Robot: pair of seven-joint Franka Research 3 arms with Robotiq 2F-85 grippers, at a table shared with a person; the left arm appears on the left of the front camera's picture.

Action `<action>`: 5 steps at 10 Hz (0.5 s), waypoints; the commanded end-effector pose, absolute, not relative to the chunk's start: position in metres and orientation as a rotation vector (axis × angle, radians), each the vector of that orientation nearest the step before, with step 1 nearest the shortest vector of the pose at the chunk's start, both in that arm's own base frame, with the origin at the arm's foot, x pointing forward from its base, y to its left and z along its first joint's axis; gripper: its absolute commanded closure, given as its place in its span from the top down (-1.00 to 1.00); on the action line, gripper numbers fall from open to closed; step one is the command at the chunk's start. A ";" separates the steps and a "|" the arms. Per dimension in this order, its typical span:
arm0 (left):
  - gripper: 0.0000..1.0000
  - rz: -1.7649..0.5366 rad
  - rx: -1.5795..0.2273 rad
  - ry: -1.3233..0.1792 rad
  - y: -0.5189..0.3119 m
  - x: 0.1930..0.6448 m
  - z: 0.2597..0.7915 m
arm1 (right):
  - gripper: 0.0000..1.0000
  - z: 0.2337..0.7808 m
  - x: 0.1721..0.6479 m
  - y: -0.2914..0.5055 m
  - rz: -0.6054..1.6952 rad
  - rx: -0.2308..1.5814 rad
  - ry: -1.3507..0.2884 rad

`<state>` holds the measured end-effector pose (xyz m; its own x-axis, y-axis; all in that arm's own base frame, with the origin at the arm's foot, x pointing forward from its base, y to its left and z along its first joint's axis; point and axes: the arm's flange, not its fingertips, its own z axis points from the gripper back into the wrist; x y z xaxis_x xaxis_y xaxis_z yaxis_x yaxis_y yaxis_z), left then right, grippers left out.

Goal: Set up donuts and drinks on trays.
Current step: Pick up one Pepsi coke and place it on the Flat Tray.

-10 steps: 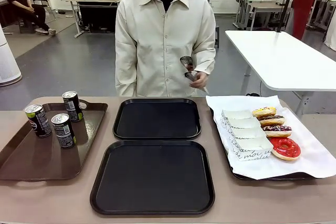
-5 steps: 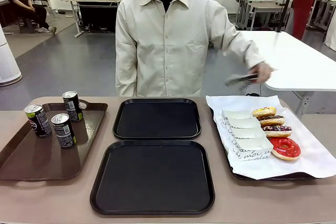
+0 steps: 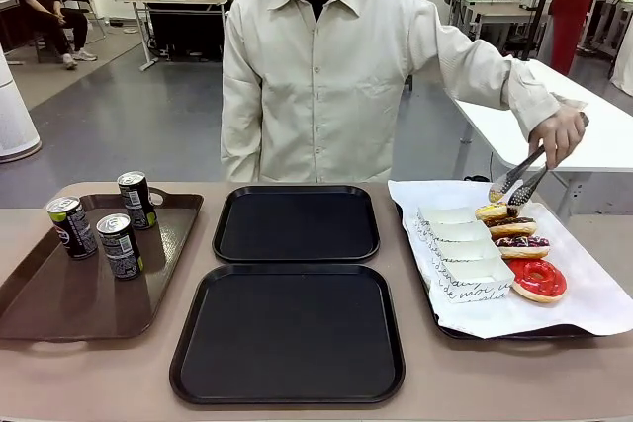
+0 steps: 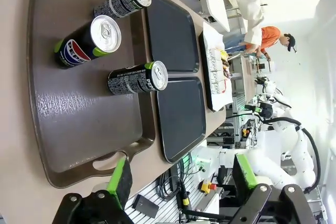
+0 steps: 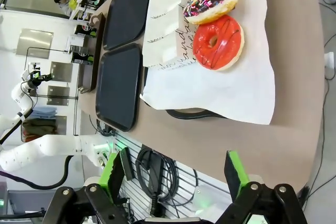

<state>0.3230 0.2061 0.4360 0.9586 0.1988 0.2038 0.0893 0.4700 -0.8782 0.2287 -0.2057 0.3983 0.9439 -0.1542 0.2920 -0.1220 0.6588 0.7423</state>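
Observation:
Two black trays lie mid-table, one far [image 3: 296, 223] and one near [image 3: 288, 332], both bare. Three dark cans [image 3: 120, 244] stand on the brown tray [image 3: 59, 294] at the left. Several donuts sit in a row at the right: a glazed one [image 3: 497, 211], a sprinkled one [image 3: 522, 244] and a red-iced one [image 3: 537, 280], beside flat white boxes [image 3: 460, 254]. In the left wrist view my left gripper [image 4: 181, 179] hangs open short of the cans [image 4: 86, 42]. My right gripper [image 5: 173, 174] is open over the table edge, short of the red donut [image 5: 218, 43].
The person stands at the far side, a hand [image 3: 557, 133] holding metal tongs [image 3: 519, 183] right at the glazed donut. White paper [image 3: 593, 294] lines the donut tray and overhangs it. A white table [image 3: 534, 106] stands behind at the right.
The person's hand swung the tongs from the chest out to the right, then down to the glazed donut. Cans, trays and donuts stayed put.

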 end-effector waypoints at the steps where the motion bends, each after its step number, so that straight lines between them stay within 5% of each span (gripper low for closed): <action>1: 1.00 0.073 -1.103 -0.307 0.205 0.321 0.437 | 1.00 0.397 0.230 -0.207 -0.013 0.874 -0.364; 5: 1.00 0.073 -1.103 -0.307 0.205 0.321 0.437 | 1.00 0.397 0.230 -0.207 -0.013 0.874 -0.364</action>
<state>0.3229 0.2060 0.4360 0.9588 0.1984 0.2035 0.0893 0.4693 -0.8785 0.2288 -0.2055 0.3984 0.9441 -0.1535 0.2918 -0.1222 0.6591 0.7420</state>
